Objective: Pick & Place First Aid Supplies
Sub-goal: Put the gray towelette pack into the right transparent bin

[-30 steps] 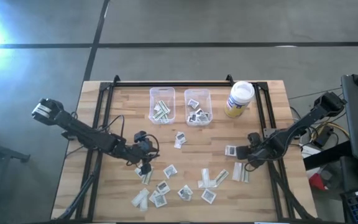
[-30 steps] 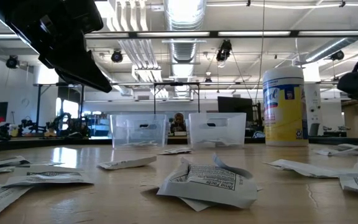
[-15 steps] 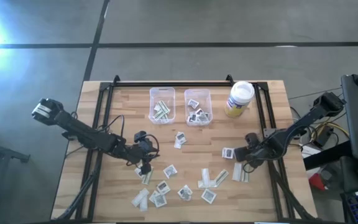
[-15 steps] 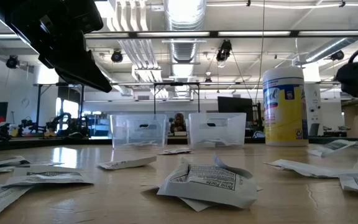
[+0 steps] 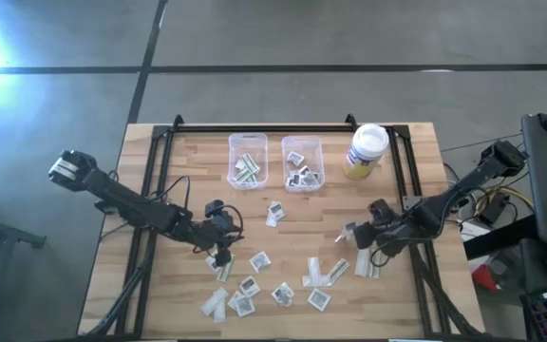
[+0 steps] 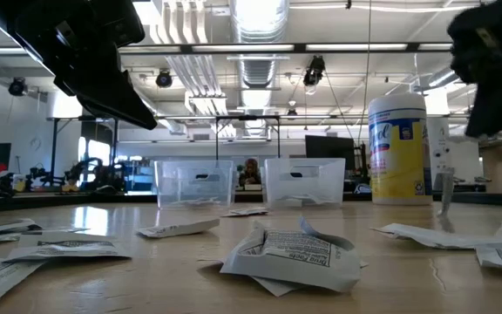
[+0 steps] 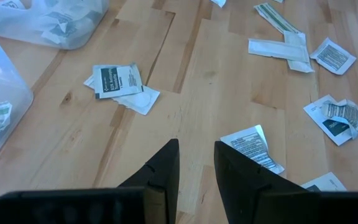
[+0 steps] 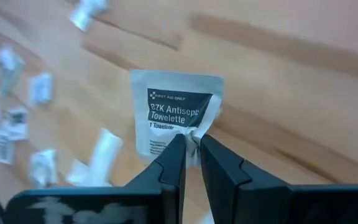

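Note:
Loose first aid supplies, white packets and pale strips (image 5: 254, 261), lie flat across the near half of the wooden table (image 5: 188, 180). My right gripper (image 5: 357, 235) is at the right of the table, shut on a square white packet with a dark printed band (image 8: 176, 106). In the low view the same packet (image 6: 445, 187) hangs on edge below the gripper. My left gripper (image 5: 219, 249) hovers over the packets at the near left. Its fingers stand a little apart (image 7: 196, 163) with only bare wood between them. My right gripper pinches the packet between its two fingertips at one edge (image 8: 191, 135), where the paper is crumpled. The fingers slant down from the table's right side. The packet is lifted clear of the table and hangs tilted below the fingers.
Two clear bins (image 5: 248, 160) (image 5: 303, 162) with packets inside stand at the far middle. A white-lidded yellow jar (image 5: 366, 152) stands to their right. A crumpled packet (image 6: 290, 255) lies near the low camera. A pair of packets (image 5: 275, 212) lies in front of the bins.
My right gripper has risen and rolled, going a little toward the table's left. The square packet, flat on the table a second ago, has come up with it and now hangs on edge, clear of the wood.

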`<state>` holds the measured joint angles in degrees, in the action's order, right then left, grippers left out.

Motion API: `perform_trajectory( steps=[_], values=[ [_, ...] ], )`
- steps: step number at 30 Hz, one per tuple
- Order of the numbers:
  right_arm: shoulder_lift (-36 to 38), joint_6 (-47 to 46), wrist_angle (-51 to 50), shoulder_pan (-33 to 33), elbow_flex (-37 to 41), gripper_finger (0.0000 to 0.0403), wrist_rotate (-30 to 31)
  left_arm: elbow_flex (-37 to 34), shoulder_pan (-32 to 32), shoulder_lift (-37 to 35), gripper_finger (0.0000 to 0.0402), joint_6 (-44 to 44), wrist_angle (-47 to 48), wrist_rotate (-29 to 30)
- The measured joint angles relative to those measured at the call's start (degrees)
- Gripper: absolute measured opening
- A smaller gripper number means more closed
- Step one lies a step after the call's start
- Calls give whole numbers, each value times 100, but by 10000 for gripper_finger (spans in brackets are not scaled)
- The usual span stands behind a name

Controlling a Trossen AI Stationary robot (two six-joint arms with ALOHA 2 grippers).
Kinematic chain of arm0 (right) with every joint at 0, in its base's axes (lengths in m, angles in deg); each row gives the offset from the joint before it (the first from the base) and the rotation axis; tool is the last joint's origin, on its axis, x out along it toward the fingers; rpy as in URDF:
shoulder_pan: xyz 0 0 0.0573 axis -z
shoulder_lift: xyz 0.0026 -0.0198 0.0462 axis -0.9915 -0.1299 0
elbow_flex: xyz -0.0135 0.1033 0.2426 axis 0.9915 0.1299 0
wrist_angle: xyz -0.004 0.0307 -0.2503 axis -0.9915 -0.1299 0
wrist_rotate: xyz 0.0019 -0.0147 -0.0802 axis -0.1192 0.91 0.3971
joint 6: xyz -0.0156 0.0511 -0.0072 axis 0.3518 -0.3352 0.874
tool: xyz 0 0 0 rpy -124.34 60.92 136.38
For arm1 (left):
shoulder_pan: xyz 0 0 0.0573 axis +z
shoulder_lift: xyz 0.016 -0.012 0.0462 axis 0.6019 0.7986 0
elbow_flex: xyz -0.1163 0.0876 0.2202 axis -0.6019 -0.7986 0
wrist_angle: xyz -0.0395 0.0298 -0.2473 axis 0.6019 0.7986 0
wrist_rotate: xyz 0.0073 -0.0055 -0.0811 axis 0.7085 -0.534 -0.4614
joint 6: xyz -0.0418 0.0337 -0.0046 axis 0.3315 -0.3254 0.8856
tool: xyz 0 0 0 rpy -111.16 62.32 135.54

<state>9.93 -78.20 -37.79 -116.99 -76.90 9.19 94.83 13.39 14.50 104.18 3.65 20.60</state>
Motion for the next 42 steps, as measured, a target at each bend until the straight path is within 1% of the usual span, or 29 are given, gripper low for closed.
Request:
perform_trajectory(
  steps=[3, 8, 11, 18, 21, 27, 32, 35, 37, 40, 42],
  values=[
    [6, 314, 0, 60, -218, 43, 336, 0, 0, 0, 94, 5, 0, 1],
    [7, 1048, -7, 439, -480, 43, 552, 0, 0, 0, 94, 28, 0, 0],
    [7, 1630, 1, 791, -655, 43, 668, 0, 0, 0, 94, 28, 0, 0],
    [4, 3310, 162, 1860, -1125, 43, 937, 0, 0, 0, 94, 28, 0, 0],
    [4, 4038, 512, 2344, -1224, 43, 941, 0, 0, 0, 94, 27, 0, 0],
    [2, 5427, 1780, 3205, -1232, 43, 935, 0, 0, 0, 94, 26, 0, 0],
    [-18, 6235, 2449, 3762, -1329, 43, 926, 0, 0, 0, 94, 26, 0, 0],
    [-144, 6590, 2468, 3999, -1523, 43, 911, 1, 0, 0, 94, 26, 0, 0],
    [-322, 6790, 2397, 4117, -1728, 43, 784, 0, 0, 0, 94, 25, 0, 0],
    [-677, 6968, 1994, 4307, -2153, 43, 497, 2, 0, 0, 94, 25, 0, 0],
    [-972, 6978, 1415, 4434, -2491, 43, 424, 2, 0, 1, 94, 26, 0, 0]
  ],
)
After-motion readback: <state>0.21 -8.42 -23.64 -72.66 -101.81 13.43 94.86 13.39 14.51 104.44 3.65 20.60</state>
